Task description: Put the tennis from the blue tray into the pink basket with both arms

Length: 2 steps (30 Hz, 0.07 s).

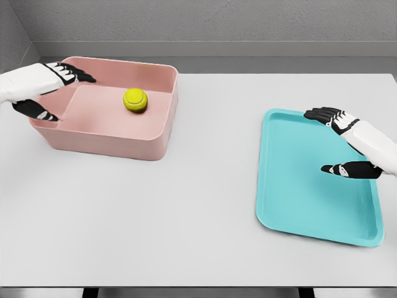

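A yellow-green tennis ball lies inside the pink basket at the back left of the table, near its far wall. My left hand hovers over the basket's left end, fingers spread and holding nothing. The blue tray lies flat on the right side with nothing on it. Over the tray's right half my right hand is open, thumb and fingers apart, holding nothing.
The grey-white table spans the view, its front edge near the bottom. A grey wall runs behind the table. A wide strip of tabletop separates basket and tray.
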{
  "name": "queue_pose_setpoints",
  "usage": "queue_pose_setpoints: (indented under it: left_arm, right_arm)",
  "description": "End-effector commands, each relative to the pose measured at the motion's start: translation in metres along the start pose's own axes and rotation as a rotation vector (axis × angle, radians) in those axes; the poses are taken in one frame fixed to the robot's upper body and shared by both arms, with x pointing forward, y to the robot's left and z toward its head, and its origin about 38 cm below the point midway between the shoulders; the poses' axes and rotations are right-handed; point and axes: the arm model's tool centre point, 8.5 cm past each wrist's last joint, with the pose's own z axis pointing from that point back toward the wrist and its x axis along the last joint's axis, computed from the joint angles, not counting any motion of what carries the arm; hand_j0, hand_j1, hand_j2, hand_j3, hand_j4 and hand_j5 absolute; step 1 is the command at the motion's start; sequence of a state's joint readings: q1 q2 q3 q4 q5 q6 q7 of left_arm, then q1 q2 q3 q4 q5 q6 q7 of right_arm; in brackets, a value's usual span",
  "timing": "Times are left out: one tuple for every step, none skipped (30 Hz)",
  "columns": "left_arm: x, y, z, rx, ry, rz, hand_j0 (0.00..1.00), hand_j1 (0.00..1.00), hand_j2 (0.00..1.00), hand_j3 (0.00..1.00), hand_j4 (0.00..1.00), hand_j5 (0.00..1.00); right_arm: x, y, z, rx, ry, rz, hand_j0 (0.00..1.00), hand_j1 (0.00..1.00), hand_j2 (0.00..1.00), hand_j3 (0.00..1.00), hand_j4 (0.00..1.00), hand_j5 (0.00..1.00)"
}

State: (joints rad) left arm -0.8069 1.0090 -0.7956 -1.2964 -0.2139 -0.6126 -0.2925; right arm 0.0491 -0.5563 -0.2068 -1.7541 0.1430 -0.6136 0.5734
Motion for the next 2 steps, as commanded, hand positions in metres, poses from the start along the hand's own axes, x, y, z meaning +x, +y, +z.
queue_pose_setpoints:
  left_arm:
    - [-0.0023,0.0123,0.0204,0.023,0.012,0.016,1.00,1.00,1.00,1.00,1.00,1.00]
    - [-0.0007,0.0146,0.0221,0.025,0.008,0.011,1.00,1.00,1.00,1.00,1.00,1.00]
  right_arm:
    - [0.0002,-0.0008,0.0001,-0.006,-0.002,-0.006,1.00,1.00,1.00,1.00,1.00,1.00]
    - [-0.0002,-0.0007,0.0002,-0.006,0.000,-0.007,1.00,1.00,1.00,1.00,1.00,1.00]
